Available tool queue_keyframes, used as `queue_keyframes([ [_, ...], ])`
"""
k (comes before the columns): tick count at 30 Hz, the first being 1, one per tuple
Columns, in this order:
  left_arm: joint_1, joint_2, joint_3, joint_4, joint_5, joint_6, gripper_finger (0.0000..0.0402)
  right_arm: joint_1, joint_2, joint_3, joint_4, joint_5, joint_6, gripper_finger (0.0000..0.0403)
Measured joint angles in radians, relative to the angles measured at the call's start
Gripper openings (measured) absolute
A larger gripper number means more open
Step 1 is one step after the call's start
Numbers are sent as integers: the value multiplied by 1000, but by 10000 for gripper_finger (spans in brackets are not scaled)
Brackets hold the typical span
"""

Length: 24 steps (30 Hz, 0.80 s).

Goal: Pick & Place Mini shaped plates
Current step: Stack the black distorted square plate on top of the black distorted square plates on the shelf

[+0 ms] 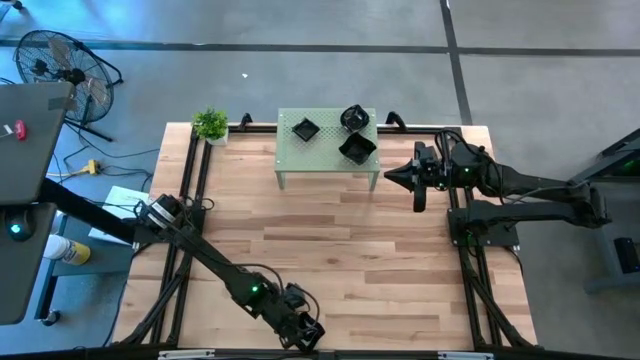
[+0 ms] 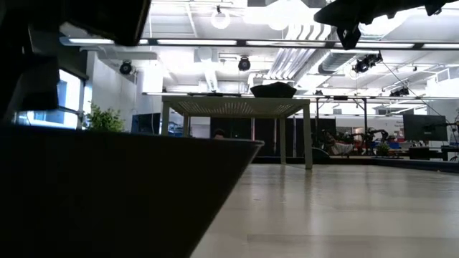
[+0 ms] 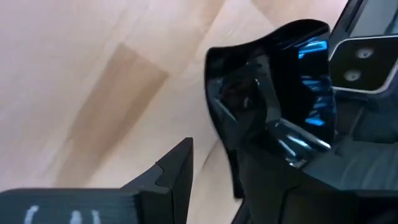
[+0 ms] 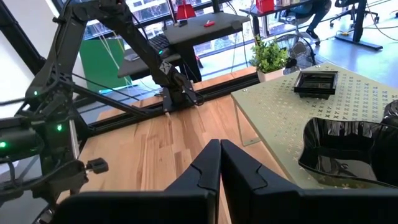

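The wooden surface (image 1: 330, 260) of pale planks fills the middle of the high view, framed by black rails (image 1: 190, 180). A grey concrete floor (image 1: 300, 70) surrounds it, crossed by dark seams. A round floor fan (image 1: 55, 65) stands at ten o'clock, and a small potted plant (image 1: 210, 124) sits at the surface's eleven o'clock corner. A dark desk (image 1: 25, 135) lies at nine o'clock. In the low view, bright ceiling lights (image 2: 222, 18) and exposed ducts (image 2: 287, 61) hang overhead.

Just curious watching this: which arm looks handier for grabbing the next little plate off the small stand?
Probably the right: its gripper hovers beside the stand holding three plates. The left gripper sits at the table's near edge, open at a plate's rim.
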<state>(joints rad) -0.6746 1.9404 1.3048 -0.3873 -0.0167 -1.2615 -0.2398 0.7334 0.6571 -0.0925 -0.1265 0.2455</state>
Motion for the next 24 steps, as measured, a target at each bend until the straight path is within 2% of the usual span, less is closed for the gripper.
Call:
queue_keyframes([
  [7,0,25,0,51,-24,-26,107,0,0,0,-1,0,0,7],
  [14,0,-3,-1,25,-4,-25,9,0,0,0,-5,-3,-2,7],
  [19,29,-94,-1,-138,-20,-2,11,0,0,0,-7,-4,-3,7],
  [24,163,-206,0,-301,-76,182,3,0,0,0,-10,-4,-3,7],
])
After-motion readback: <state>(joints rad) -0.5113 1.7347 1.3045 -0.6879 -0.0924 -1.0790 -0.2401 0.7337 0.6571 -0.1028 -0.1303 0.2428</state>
